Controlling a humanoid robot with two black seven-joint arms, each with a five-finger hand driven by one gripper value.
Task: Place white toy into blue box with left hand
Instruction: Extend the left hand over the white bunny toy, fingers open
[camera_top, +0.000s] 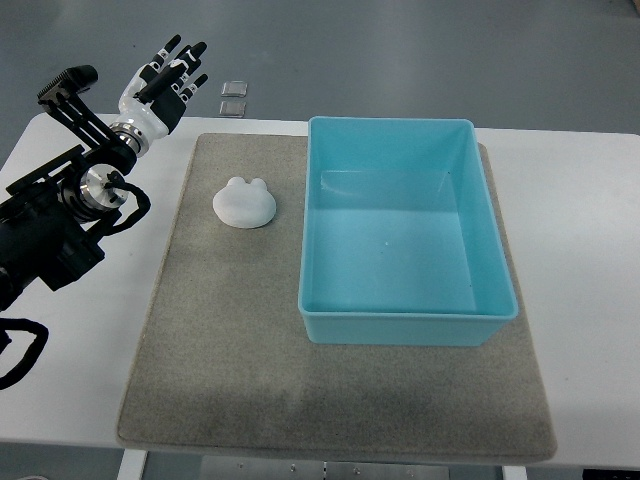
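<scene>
The white toy (244, 202), a small rounded thing with two little ears on its far side, lies on the grey mat (230, 380) in the mat's far left part. It sits just left of the blue box (405, 332), with a narrow strip of bare mat between them, and nothing touches it. Bare mat lies open on its left and on all its near side. The box stands open-topped on the right half of the mat, its right wall close to the mat's right edge, its near wall well back from the mat's near edge.

The left hand (163, 80) hovers over the far left corner of the white worktop (580, 300), left of the mat and well apart from the toy. Its black-tipped fingers (178, 48) are stretched out and spread, pointing away to the far side, holding nothing. The dark forearm runs back to the left edge.

Beyond the worktop's far edge, two small square tiles (233, 97) lie on the floor.
</scene>
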